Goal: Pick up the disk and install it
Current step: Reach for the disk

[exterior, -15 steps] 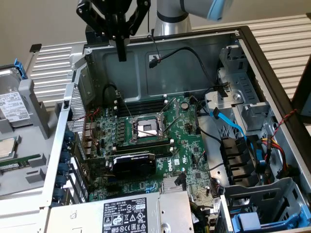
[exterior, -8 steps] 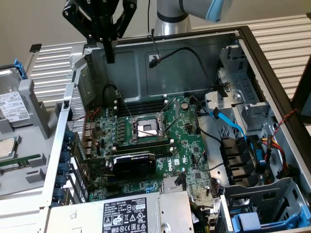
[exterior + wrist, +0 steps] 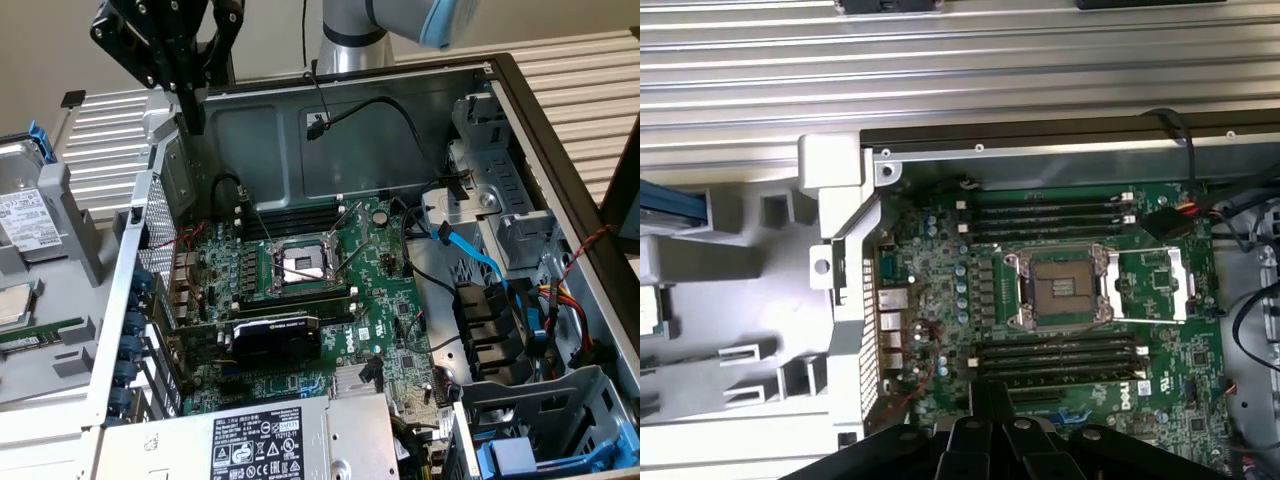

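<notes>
The disk (image 3: 22, 215), silver-grey with a white label, stands in a grey holder at the exterior view's far left, with a blue carrier tab (image 3: 38, 140) above it. My black gripper (image 3: 192, 118) hangs shut and empty above the rear left corner of the open computer case (image 3: 520, 110), up and to the right of the disk and apart from it. In the wrist view the fingers (image 3: 990, 400) are pressed together over the motherboard (image 3: 1070, 290). A blue strip of the carrier (image 3: 670, 197) shows beside the case.
The grey holder (image 3: 60, 300) also carries a small silver chip (image 3: 12, 300) and a memory stick (image 3: 40, 332). Inside the case are the CPU socket (image 3: 300, 265), a black card (image 3: 275, 335), the power-supply box (image 3: 270, 445), a blue cable (image 3: 470, 250) and drive bays (image 3: 500, 335).
</notes>
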`<move>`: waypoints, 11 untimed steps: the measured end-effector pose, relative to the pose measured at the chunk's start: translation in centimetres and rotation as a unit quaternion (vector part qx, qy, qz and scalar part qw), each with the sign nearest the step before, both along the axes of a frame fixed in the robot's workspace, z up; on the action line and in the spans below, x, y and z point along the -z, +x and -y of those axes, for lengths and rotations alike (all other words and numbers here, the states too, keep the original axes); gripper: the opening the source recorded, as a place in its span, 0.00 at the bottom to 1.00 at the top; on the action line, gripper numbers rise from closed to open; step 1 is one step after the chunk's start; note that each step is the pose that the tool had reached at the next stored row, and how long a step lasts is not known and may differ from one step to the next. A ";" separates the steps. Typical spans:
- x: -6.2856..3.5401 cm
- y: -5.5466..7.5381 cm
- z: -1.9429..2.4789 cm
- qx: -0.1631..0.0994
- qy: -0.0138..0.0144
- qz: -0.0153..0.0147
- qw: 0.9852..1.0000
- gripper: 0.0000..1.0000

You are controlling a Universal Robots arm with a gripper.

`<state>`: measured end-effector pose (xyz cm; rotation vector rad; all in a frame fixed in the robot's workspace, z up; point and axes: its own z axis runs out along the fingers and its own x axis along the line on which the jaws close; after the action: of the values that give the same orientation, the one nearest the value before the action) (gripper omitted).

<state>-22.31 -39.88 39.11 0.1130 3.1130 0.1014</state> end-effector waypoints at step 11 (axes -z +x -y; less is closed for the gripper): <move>0.00 -3.8 0.00 0.000 0.001 0.000 1.000 0.11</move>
<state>-26.09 -39.88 39.11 0.1128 3.1125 0.1055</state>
